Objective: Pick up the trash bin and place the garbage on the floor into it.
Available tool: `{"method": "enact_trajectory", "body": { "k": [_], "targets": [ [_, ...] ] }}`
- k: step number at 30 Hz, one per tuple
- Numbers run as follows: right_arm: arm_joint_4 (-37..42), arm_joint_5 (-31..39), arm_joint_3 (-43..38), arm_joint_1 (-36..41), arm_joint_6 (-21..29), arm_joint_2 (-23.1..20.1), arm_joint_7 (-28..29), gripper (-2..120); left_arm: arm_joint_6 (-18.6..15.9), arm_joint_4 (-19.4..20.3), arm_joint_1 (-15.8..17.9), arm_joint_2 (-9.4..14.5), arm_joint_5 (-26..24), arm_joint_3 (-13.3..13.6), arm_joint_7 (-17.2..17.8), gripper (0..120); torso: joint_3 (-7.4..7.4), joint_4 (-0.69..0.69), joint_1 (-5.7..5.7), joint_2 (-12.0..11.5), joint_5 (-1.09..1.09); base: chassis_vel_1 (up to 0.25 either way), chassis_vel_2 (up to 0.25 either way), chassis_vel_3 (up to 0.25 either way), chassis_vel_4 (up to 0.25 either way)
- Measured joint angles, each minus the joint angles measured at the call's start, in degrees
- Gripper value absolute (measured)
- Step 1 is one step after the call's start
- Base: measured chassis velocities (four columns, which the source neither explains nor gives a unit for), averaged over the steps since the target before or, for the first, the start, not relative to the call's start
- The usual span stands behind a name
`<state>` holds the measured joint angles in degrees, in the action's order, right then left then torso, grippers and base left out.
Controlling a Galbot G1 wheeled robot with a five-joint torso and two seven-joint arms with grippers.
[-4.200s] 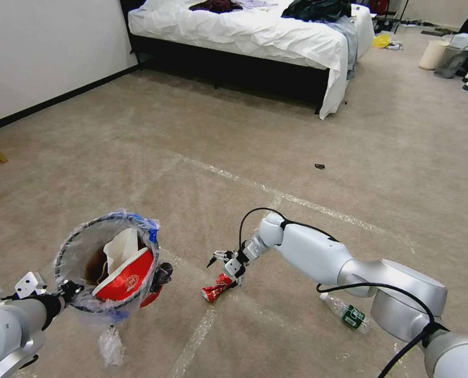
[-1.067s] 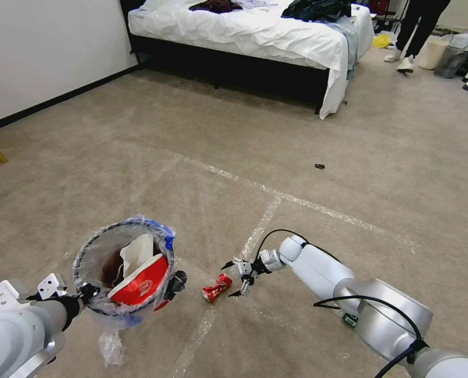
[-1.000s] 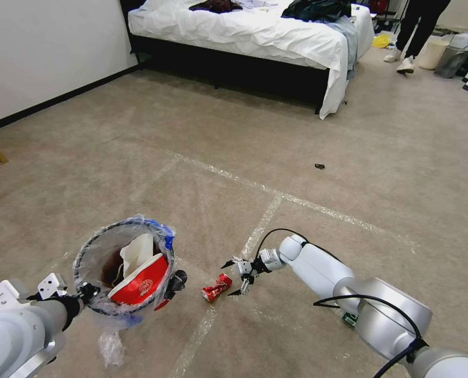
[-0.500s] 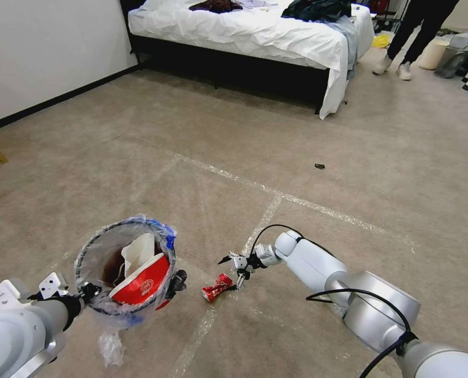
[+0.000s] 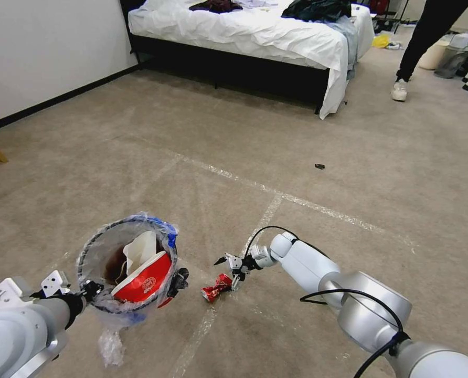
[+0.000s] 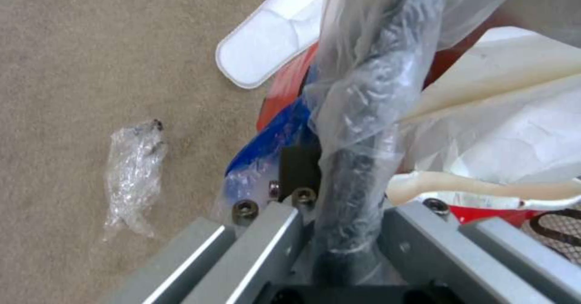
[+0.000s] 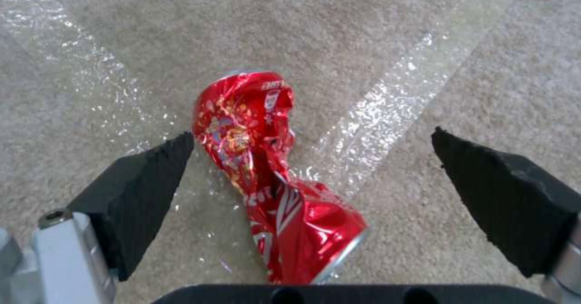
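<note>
I have the left gripper (image 5: 87,290) clamped on the rim of the small round trash bin lined with crinkly clear plastic (image 5: 127,269), holding it off the taupe carpet floor (image 5: 192,131) and near the next pickup, so I judge the drop will be short. It already carries white paper and a crushed red-and-white paper cup (image 5: 141,277). My right gripper (image 7: 315,195) hangs over the crushed red can (image 7: 266,168), which lies on a pale tape line; its 2 black fingers (image 7: 145,186) are spread wide either side, holding nothing. A crumpled clear wrapper (image 6: 134,177) lies below the bin. A small dark scrap (image 5: 319,166) sits well apart; nothing blocks the can.
</note>
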<state>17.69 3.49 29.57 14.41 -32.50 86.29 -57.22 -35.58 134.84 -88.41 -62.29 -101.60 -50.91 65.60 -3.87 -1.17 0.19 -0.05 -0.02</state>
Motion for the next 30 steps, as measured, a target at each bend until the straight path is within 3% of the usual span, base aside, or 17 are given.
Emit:
{"method": "enact_trajectory", "body": {
  "k": [30],
  "targets": [
    [-2.3, -0.2, -0.2, 1.6, 1.4, 1.6, -1.4, 100, -0.1, 0.5, 0.8, 0.1, -0.1, 0.9, -0.2, 0, 0.0, 0.0, 0.0, 0.0, 0.0, 0.0, 0.0, 0.0, 0.0]
  ]
}}
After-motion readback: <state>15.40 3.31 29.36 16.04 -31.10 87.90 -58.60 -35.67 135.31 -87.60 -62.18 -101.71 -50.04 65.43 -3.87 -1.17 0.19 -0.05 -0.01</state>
